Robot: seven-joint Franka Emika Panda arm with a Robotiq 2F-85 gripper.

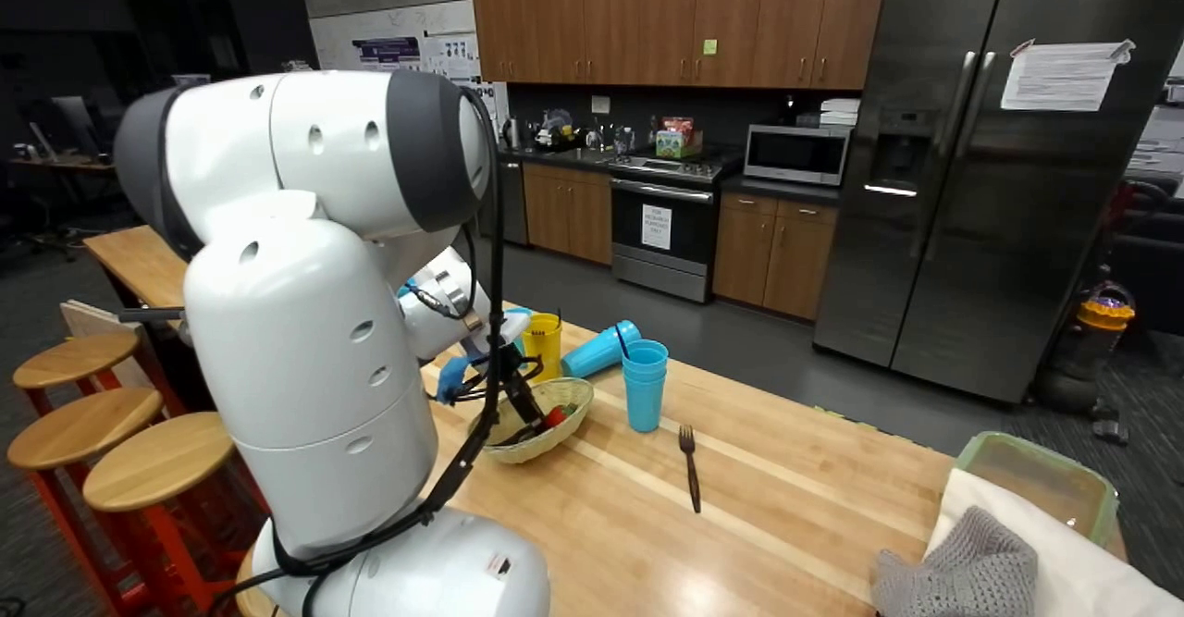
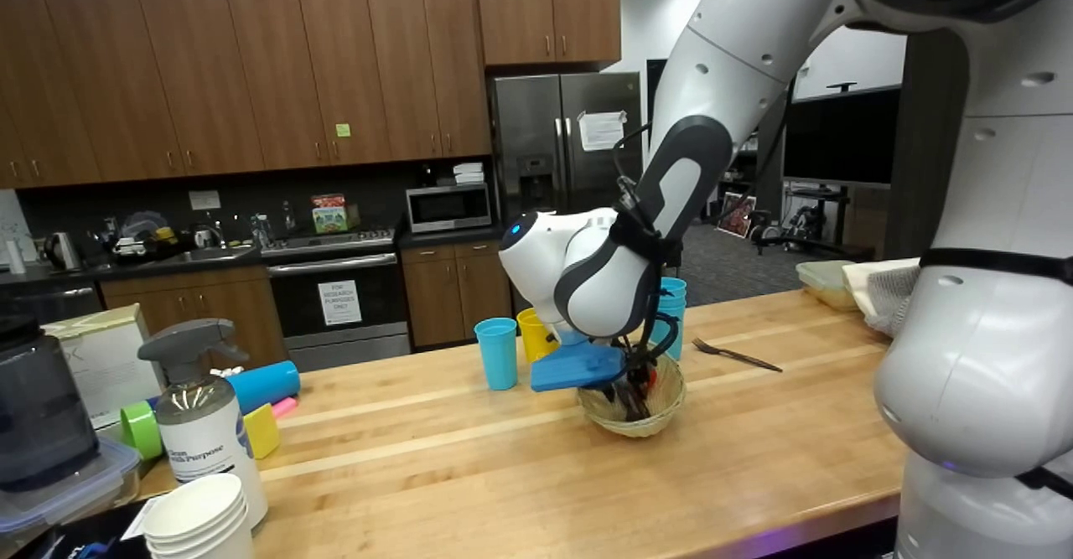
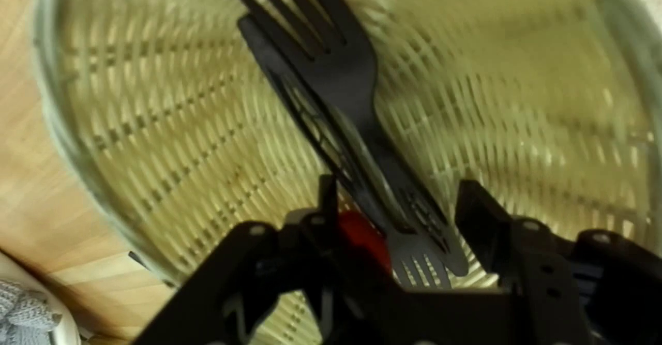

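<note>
- Two dark forks (image 3: pixel 344 76) lie in the basket (image 3: pixel 90 148), overlapping side by side, tines pointing opposite ways.
- A red thing (image 3: pixel 364 239) is beside them, partly hidden by the gripper (image 3: pixel 398 187).
- The gripper reaches down into the basket with its jaws standing well apart; the lower ends of both forks show in the gap, and it has hold of nothing. Whether a finger touches a fork, I cannot tell.
- The basket, shallow and woven, sits on the table (image 1: pixel 786 506), a pale striped wooden top with a glossy patch of light.
- Near the basket stand a yellow cup (image 1: pixel 543 349) and a blue stack (image 1: pixel 645 400); a blue cup (image 1: pixel 592 354) lies on its side between them.
- A loose fork (image 1: pixel 692 474) lies on the wood near the stack.
- At one table end are a tub (image 1: pixel 1103 506), a white cloth (image 1: pixel 1091 571) and a grey cloth (image 1: pixel 962 566); at the opposite end, a spray bottle (image 2: pixel 201 433) and paper cups (image 2: pixel 197 521).
- Red-legged stools (image 1: pixel 157 460) stand beside the table.
- Across the grey floor (image 1: pixel 768 349) are wooden cabinets (image 1: pixel 638 20), an oven (image 1: pixel 689 233), a microwave (image 1: pixel 795 154) and a dark steel fridge (image 1: pixel 999 228).
</note>
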